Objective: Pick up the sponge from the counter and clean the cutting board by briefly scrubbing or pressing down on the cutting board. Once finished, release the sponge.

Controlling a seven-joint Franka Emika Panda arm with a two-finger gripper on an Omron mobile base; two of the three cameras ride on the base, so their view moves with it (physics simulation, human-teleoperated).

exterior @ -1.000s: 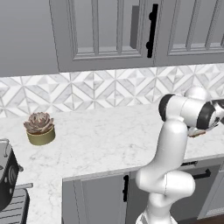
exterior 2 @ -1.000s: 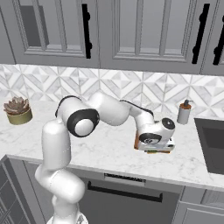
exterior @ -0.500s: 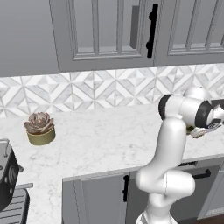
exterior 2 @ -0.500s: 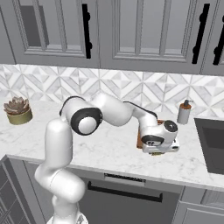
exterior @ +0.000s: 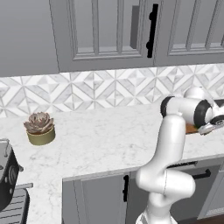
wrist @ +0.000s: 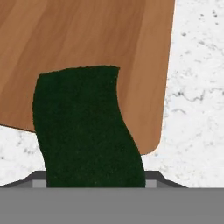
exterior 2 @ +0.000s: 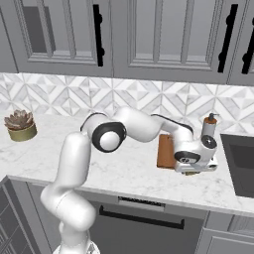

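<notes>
Even, diffuse light fills all three rendered pictures, with no single source and no glare. The white marble bench (exterior 2: 129,173) reads bright and flat; shadows on it are faint, a soft grey patch just under the tool (exterior 2: 194,166). The grey cabinet fronts (exterior 2: 149,39) look dimmer, with mild shading in their recessed panels. The base views are soft and low in detail. In the hand view the sponge (wrist: 85,127) just ahead of the tool is a near-black mass against the warm cutting board (wrist: 87,48); edges stay undistorted.

Potted succulent (exterior: 40,127) at far left, soap dispenser (exterior 2: 209,127) beside dark sink (exterior 2: 239,161).
</notes>
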